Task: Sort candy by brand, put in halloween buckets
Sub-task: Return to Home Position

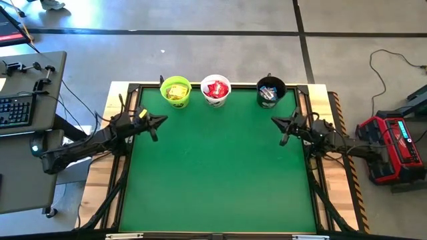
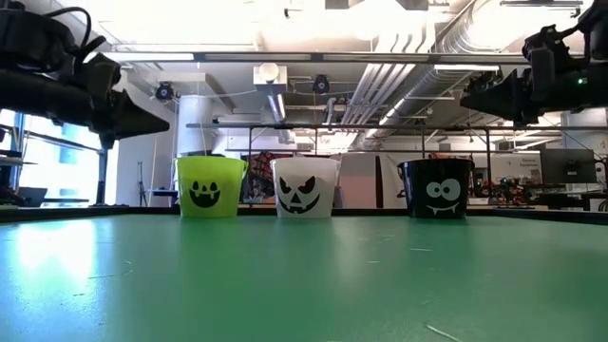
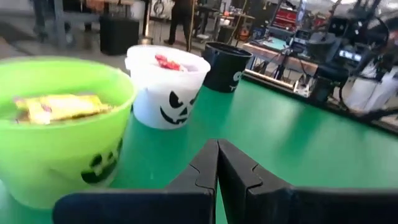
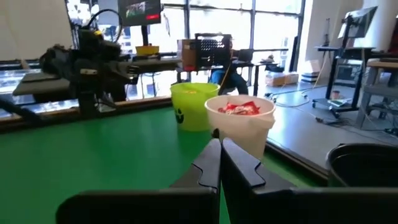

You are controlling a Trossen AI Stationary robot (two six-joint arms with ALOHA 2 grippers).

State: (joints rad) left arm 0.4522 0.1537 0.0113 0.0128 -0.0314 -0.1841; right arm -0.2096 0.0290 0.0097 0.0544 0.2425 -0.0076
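Left tool [image 3: 217, 155] hovers level over counter's [image 1: 220, 173] left edge, fingers pressed together, empty. Back row of smooth round pails: green bucket [image 2: 209, 171] holds crinkly yellow packets [image 3: 59, 106], white bucket [image 2: 306, 169] red packets [image 1: 216, 89], black bucket [image 2: 435, 171] probably blue-white bars [image 1: 269, 92]. Right tool [image 4: 220, 149] mirrors at right edge, closed, empty.
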